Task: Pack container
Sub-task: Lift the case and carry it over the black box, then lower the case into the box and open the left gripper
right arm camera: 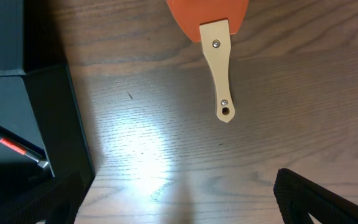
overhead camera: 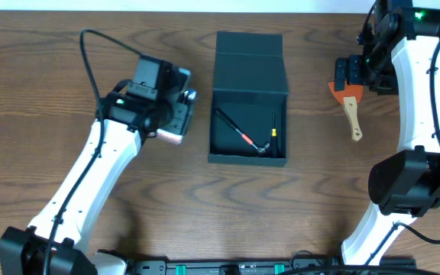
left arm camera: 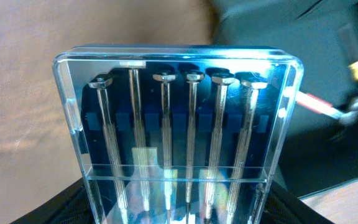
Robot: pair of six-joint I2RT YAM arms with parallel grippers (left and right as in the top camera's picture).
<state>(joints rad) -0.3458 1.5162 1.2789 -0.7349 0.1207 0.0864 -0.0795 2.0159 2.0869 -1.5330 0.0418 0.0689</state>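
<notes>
Open container (overhead camera: 247, 159) at the middle of the tabletop (overhead camera: 319, 198), flap lid folded to the far side, slim tools (overhead camera: 243, 136) on its floor. Left hand (overhead camera: 178, 107), pinching a clear screwdriver case (left arm camera: 179, 124), sits just beside the container's left wall. Right hand (overhead camera: 355, 74), fingers spread wide, hangs over an orange scraper (right arm camera: 216, 62), well apart from the right wall, with a broad strip of tabletop between.

Bright even light, glare on table (right arm camera: 135, 152), reflections across clear case (left arm camera: 179, 130), blurred background
</notes>
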